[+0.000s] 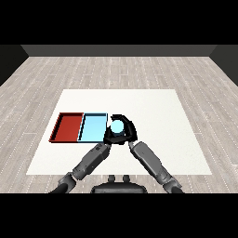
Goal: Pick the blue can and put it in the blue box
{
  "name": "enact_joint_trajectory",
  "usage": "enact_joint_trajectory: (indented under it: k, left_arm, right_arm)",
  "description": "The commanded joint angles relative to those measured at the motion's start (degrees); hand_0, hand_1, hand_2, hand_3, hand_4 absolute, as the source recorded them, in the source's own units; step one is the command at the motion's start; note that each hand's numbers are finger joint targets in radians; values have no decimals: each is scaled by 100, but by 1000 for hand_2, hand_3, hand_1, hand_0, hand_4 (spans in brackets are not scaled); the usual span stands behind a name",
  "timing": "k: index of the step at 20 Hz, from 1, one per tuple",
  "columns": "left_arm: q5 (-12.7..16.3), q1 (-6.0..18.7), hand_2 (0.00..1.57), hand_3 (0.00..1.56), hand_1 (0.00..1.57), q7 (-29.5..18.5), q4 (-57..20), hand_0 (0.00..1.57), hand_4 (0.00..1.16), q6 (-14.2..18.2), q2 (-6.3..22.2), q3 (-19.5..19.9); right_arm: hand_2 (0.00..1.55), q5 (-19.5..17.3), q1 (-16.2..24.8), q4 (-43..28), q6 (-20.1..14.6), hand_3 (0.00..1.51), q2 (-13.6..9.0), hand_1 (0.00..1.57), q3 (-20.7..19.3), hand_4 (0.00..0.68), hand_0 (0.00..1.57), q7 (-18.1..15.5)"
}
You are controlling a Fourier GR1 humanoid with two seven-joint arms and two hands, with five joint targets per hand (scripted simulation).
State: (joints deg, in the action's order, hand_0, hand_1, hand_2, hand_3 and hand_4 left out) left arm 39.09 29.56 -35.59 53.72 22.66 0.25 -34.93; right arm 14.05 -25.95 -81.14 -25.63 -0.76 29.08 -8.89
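Centre frame: your right hand (126,132) is curled round the blue can (116,127), just right of the blue tray (93,128). Left hand (109,136): fingers can't be made out. Placement not yet done.

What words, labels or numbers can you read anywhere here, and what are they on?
None. The blue can, held between the left robot hand and right robot hand, shows no legible label. The red tray, light blue tray and white table are unmarked.
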Motion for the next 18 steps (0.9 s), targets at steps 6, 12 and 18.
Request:
enact_joint_trajectory:
  k: [6, 12, 18]
  left_arm:
    - [-144, 130, 1571, 1520, 1571, 201, 175, 1571, 1133, 167, -24, 178]
    - [-252, -83, 1571, 1527, 1571, -187, -217, 1571, 1142, 100, -23, 311]
    - [-507, 463, 1571, 1530, 1571, 156, -314, 1571, 1150, 272, 313, 732]
  right_arm:
    - [0, -565, 368, -257, 163, 0, 75, 0, -71, 0, 0, 139]
    - [0, -87, 382, -489, 740, 0, -126, 0, -968, 0, 0, 26]
    - [0, 620, 1395, -1490, 996, 0, -354, 0, -1560, 0, 0, -502]
